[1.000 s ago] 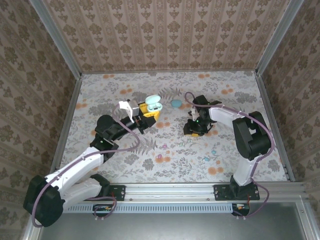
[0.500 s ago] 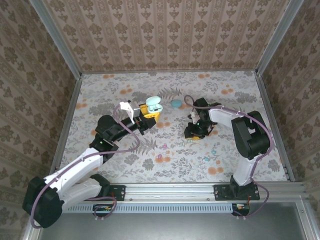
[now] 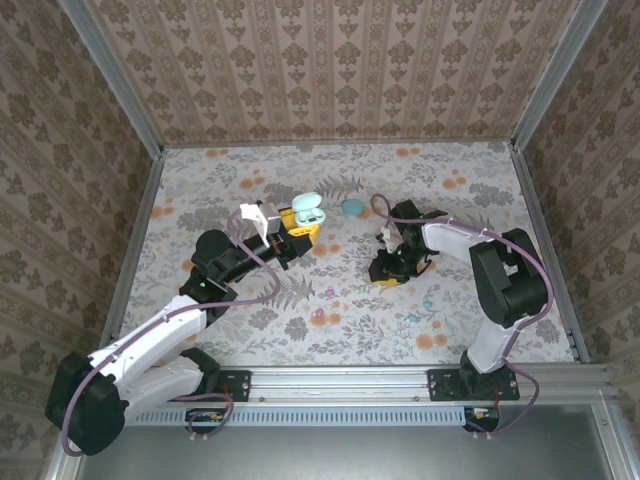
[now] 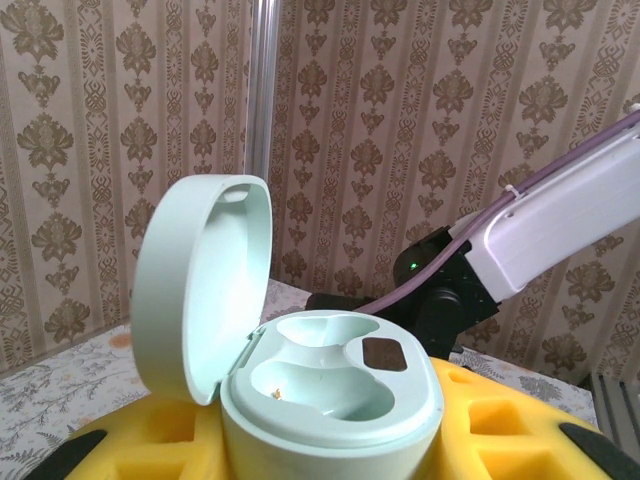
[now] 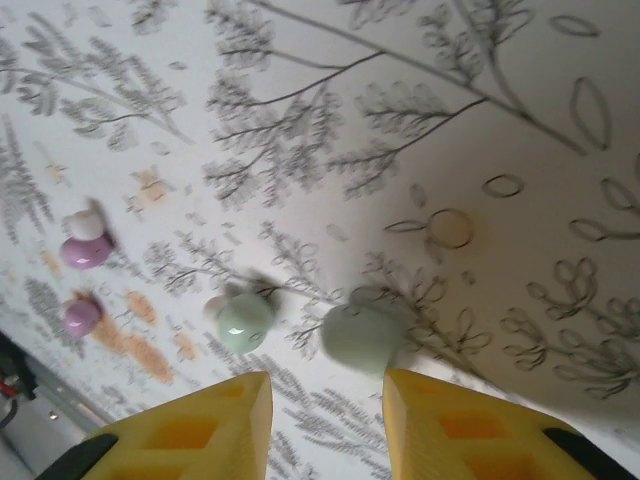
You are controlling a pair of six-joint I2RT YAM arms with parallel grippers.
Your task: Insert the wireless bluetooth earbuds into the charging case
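Right gripper: jaws part-open, empty, poised just above two mint earbuds on the table, toward its near edge; pink earbuds lie beside them.
Earbuds, judged: light, glossy, slippery; pinch across the round body.
Left gripper: clamped on the open charging case.

The charging case is a mint-green pebble, upright and raised off the worktop, clamped in the left gripper. Its lid stands open, hinged at the left, and both moulded wells look empty. On the worktop lie two pale cyan earbuds, close side by side, the right one blurred, perhaps on its side. Two pink earbuds lie together, well apart from the cyan pair.
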